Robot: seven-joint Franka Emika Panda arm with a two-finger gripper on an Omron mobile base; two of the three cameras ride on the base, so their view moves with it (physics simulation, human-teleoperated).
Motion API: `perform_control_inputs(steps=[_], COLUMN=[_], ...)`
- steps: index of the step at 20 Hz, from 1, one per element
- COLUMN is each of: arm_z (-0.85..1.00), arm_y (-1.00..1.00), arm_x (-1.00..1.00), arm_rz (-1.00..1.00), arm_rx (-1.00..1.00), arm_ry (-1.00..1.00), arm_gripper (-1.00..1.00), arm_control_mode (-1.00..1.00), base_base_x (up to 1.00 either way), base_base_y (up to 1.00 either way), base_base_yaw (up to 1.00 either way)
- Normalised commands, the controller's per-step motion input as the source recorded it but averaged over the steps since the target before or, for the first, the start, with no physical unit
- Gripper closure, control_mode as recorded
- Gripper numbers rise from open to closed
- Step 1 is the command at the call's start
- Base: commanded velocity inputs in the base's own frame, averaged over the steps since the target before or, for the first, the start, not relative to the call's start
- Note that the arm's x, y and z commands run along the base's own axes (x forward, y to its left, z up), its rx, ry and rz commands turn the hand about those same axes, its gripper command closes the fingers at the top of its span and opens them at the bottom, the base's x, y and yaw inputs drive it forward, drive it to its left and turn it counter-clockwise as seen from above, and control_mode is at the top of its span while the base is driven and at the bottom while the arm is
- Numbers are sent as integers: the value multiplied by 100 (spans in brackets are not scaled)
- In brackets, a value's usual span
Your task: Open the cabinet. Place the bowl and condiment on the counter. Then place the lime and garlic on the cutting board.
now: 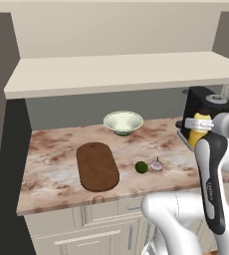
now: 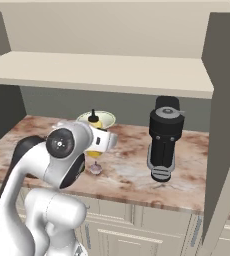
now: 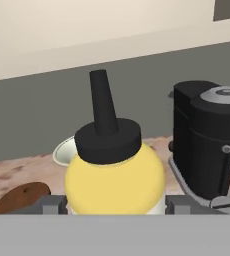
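condiment (image 3: 115,177) yellow, black cap | counter (image 1: 57,164) pink-brown mottled | garlic (image 1: 157,165) seemingly pinkish

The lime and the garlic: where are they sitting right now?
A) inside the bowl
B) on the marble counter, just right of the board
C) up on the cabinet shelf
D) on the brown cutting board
B: the lime and the garlic lie side by side on the bare counter, to the right of the cutting board, not on it.
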Motion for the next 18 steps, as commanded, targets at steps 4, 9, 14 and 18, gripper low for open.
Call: perform_control_inputs(steps=[4,9,14,18], arm_z=[-6,-5,-8,-8], arm_y=[5,8,8,3], arm_x=[27,36,33,30], arm_rz=[2,2,2,2], arm_rx=[0,0,0,0], arm_ry=[0,0,1,0], arm_gripper=[100,100,100,100], arm_control_mode=[-100,-100,-100,-100], base_base_x=[0,0,0,0], base_base_y=[0,0,0,0], base_base_yaw=[0,0,0,0])
